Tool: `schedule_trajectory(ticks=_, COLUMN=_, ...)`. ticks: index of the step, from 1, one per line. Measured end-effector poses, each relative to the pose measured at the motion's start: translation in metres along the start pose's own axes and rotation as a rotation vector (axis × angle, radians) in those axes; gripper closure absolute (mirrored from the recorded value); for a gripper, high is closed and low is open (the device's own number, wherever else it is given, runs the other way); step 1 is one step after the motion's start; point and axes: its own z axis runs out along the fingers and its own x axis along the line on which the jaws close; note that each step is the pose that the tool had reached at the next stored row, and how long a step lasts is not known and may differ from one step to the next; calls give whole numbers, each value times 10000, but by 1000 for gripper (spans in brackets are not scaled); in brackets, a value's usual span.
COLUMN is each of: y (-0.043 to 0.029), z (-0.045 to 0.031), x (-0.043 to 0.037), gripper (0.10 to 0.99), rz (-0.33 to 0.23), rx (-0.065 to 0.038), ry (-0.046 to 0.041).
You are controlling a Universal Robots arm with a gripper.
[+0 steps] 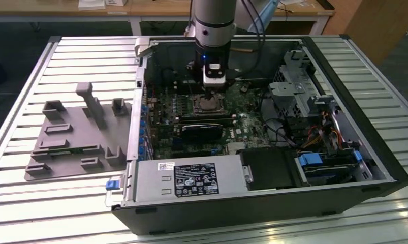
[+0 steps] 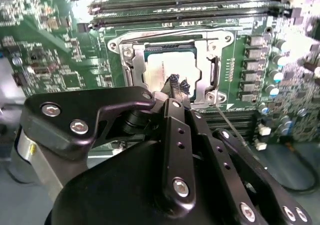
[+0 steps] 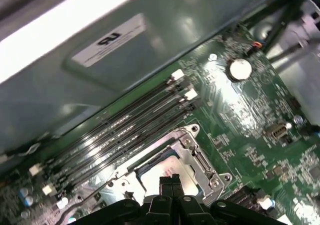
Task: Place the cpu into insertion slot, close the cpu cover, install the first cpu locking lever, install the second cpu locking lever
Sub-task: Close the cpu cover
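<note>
Black fingers (image 2: 176, 135) of the gripper (image 2: 177, 83) are closest in the second wrist view. The two tips are pressed together with no gap that I can see, and nothing is held between them. They hang just over the edge of the cpu (image 2: 165, 65), very near it, but I cannot tell if they touch it.

The cpu is a flat, shiny square. It lies flat inside the insertion slot (image 2: 136, 70) on the green board (image 2: 60, 60). So the first job looks done.

The cpu cover (image 2: 202, 60) is the silver frame around the chip. It looks to be lying down flat, with the chip showing through its window. I think it is closed, but I am not sure it is all the way down.

A thin metal rod (image 2: 231, 127) sticks out from one corner of the slot. It may be a locking lever that is not hooked down yet. I cannot see a second lever well enough to say. So the lever jobs seem to be left.

In the exterior view, the slot is at about 12 o'clock from the grey power supply box (image 1: 183, 180). The open computer case (image 1: 366, 152) sits on the desk (image 1: 48, 203), and a grey tray (image 1: 71, 140) lies at 9 o'clock from it.
</note>
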Motion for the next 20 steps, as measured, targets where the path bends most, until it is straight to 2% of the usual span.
schedule_trajectory(ticks=20, y=0, z=10, x=0, gripper=984, rz=-3645, rx=-24, ry=128)
